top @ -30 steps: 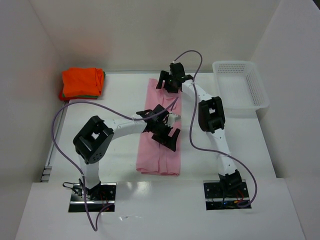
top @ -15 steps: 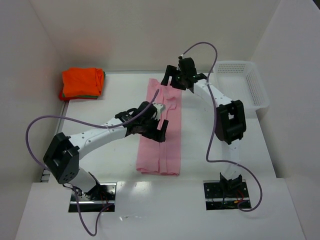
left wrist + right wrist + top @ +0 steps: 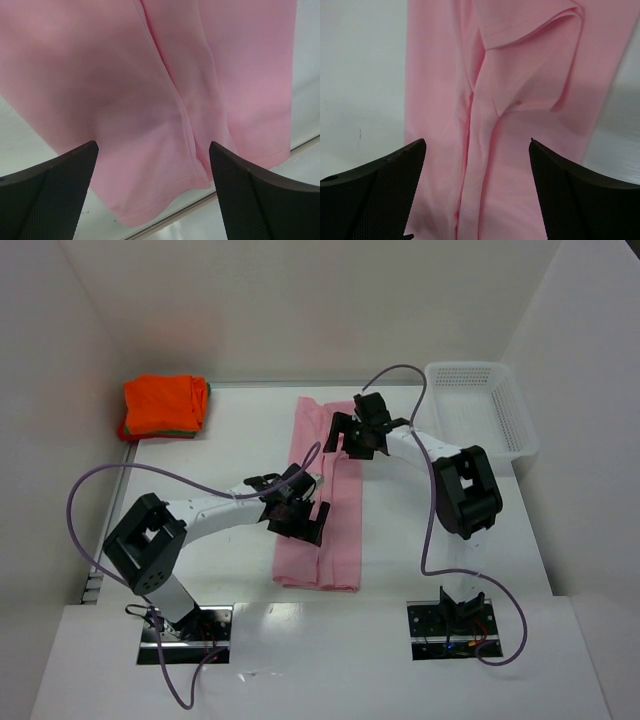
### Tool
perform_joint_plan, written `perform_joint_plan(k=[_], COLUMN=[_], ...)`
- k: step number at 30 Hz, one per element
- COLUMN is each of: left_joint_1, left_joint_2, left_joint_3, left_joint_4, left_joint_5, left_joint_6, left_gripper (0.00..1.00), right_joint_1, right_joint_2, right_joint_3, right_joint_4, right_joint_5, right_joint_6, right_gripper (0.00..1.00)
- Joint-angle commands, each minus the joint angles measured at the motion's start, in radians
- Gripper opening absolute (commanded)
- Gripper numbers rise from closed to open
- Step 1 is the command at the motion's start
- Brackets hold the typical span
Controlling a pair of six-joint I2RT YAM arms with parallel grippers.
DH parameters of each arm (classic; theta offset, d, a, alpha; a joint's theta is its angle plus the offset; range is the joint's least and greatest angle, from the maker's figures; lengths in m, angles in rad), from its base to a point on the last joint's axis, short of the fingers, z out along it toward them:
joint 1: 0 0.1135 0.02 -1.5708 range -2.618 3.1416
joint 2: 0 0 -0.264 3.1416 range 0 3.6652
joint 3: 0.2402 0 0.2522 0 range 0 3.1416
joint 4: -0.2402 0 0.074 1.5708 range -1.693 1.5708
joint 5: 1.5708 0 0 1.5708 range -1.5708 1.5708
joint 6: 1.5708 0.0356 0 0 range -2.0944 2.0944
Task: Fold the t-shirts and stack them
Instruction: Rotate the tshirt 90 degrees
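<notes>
Though partly hidden — pink t-shirt [image 3: 335, 550]

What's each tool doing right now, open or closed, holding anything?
Left tool: open, holding nothing, over the pink t-shirt.
Right tool: open, holding nothing, over the same shirt.

Pink shirt [image 3: 335, 550]: plain pale pink, no print. Orange shirt [image 3: 160, 405]: bright, solid. Basket [image 3: 520, 430]: white mesh. Table [image 3: 220, 450] white. My arms [image 3: 215, 510] white w/ black joints, cables [image 3: 120, 480] purple, my fingers [image 3: 45, 200] black w/ fine dot texture.
</notes>
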Motion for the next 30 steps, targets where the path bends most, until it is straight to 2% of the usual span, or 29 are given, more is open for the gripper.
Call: perform_joint_plan(k=[1, 11, 18, 23, 25, 30], left_joint_1=[-0.004, -0.004, -0.023, -0.023, -0.023, -0.012], left_joint_2=[0.036, 0.129, 0.160, 0.110, 0.056, -0.044], left_joint_3=[-0.020, -0.029, 0.000, 0.032, 0.067, 0.106], left_joint_4=[0.036, 0.105, 0.102, 0.027, -0.027, -0.046], left_joint_5=[0.073, 0.217, 0.246, 0.159, 0.073, -0.085], left_joint_6=[-0.025, -0.025, -0.044, -0.044, -0.054, -0.106], left_gripper=[0.99, 0.99, 0.99, 0.99, 0.99, 0.99], right_joint_1=[0.023, 0.023, 0.023, 0.023, 0.023, -0.011], right_joint_2=[0.029, 0.124, 0.169, 0.128, 0.091, 0.079], right_joint_3=[0.000, 0.011, 0.064, 0.064, 0.064, 0.126], right_joint_4=[0.077, 0.086, 0.077, 0.077, 0.077, 0.066], right_joint_5=[-0.018, -0.009, 0.000, 0.000, 0.018, 0.027], right_joint_6=[0.012, 0.012, 0.002, 0.002, 0.002, -0.007], right_gripper=[0.89, 0.89, 0.89, 0.89, 0.89, 0.89])
